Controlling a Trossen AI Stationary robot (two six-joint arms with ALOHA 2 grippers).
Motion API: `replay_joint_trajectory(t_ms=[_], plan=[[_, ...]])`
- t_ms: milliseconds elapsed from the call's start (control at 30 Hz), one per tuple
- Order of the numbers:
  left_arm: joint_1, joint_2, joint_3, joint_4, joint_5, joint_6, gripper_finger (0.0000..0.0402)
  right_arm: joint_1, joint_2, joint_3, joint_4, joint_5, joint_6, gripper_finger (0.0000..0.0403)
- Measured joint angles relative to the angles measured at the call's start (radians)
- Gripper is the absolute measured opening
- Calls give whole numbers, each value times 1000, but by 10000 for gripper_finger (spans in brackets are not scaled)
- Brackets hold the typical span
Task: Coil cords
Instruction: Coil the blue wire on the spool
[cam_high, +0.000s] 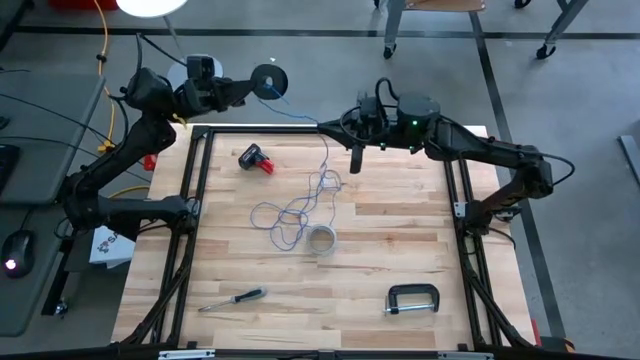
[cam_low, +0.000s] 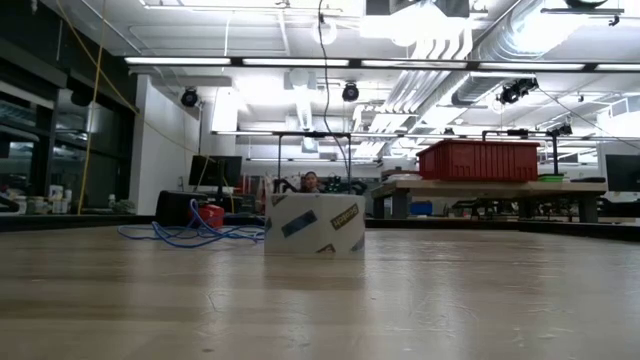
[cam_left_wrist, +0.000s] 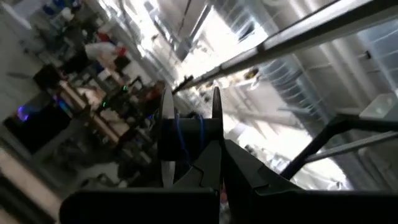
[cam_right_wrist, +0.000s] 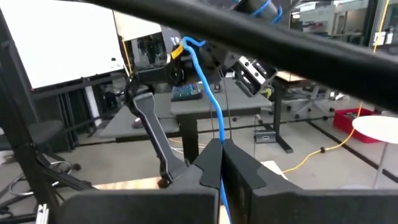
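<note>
- I am a two-armed robot at a wooden desk (cam_high: 380, 250), seen from above; my job is to coil thin cords.
- My left gripper (cam_high: 243, 88) is raised beyond the desk's far-left corner, at about eleven o'clock. Its jaws are closed on a dark spool (cam_high: 268, 81) that carries a few turns of blue cord.
- My right gripper (cam_high: 355, 160) hangs over the far middle of the desk, at about twelve o'clock. Its jaws are pinched shut on the blue cord (cam_high: 300, 116), which runs slack from there across to the spool.
- The remaining blue cord, mixed with a pale grey cord (cam_high: 322, 180), lies in a loose tangle (cam_high: 292, 215) at the desk's centre, just beside a roll of tape (cam_high: 321, 240).
- Elsewhere on the desk: a red and black object (cam_high: 256, 159) at ten o'clock, a screwdriver (cam_high: 232, 298) at seven, a clamp (cam_high: 412, 298) at five.
- I judge the cords to be very light, limp and a little slippery. They will likely snag in the tangle and lose any loop left without tension.
- I judge the best hold to be a pinch on a single strand close to the spool, clear of the tangle.
</note>
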Motion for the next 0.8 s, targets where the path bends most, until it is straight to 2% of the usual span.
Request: replay_joint_trajectory(t_ms=[133,367,500,667,800], plan=[[0,0,0,64,-30,-47,0,0,-1,0,-16,0,-6,0],[0,-7,0,54,75,-152,0,-5,-35,0,-24,0,-24,0],[9,-14,0,20,104,-153,0,-6,-65,0,-50,23,-42,0],[18,-13,0,-67,193,-162,0,-28,-99,0,-59,46,-64,0],[-10,7,0,-88,241,-202,0,-54,-103,0,-57,54,-68,0]])
